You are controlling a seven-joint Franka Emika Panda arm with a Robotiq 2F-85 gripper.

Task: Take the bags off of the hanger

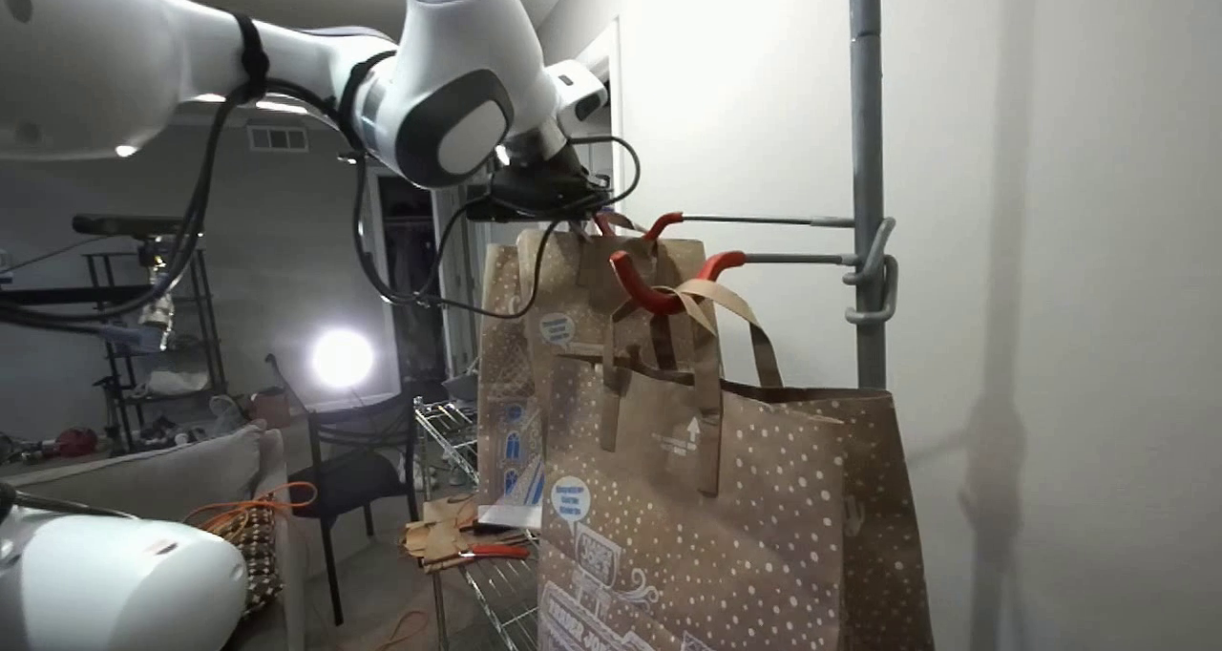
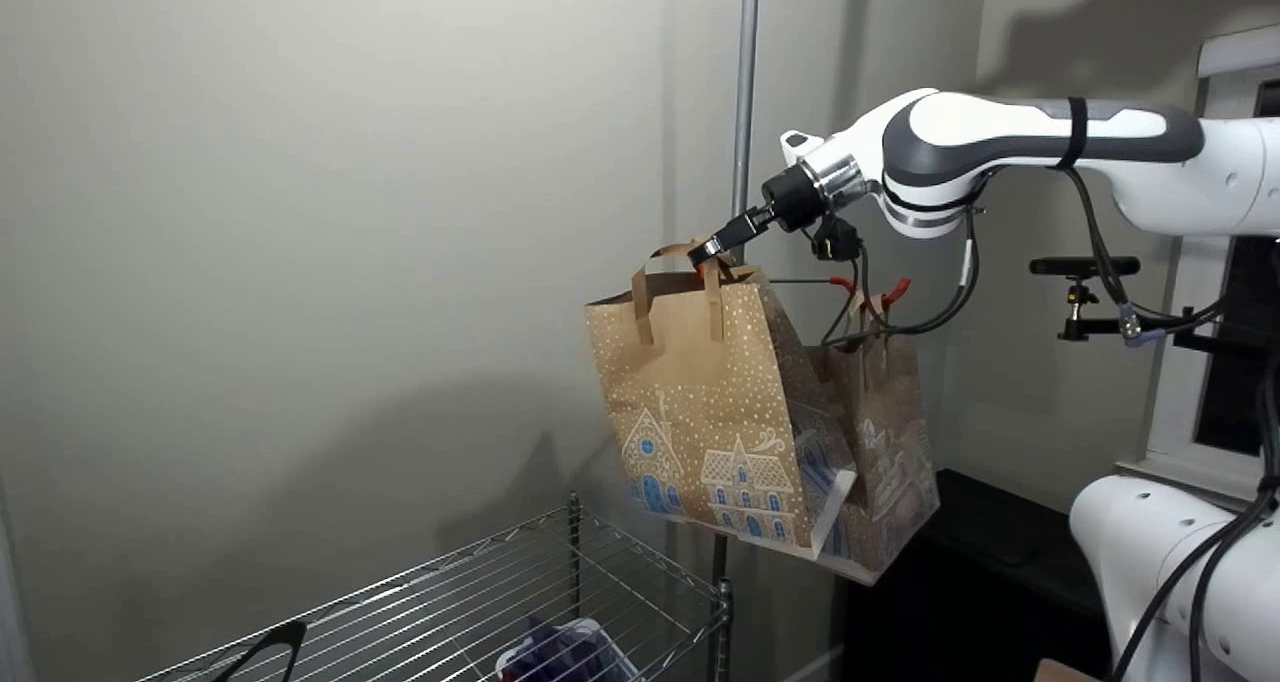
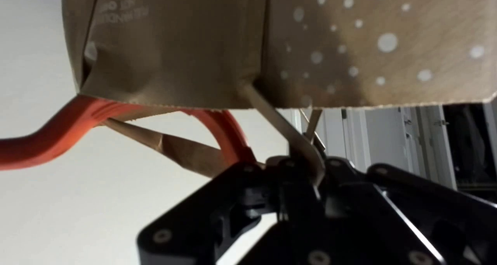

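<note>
My fingers point(image 2: 737, 231): closed on a paper handle point(image 3: 282, 123); its bag point(image 2: 708, 402) is at the red hook point(image 3: 58, 135), the other bag point(image 1: 692, 498) on the next hook point(image 1: 642, 289). Risk: too low a lift and the red hook could catch the strap point(image 3: 191, 152) beside it, tearing paper.

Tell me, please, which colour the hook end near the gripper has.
Red; the hook end shows best in the wrist view.
</note>
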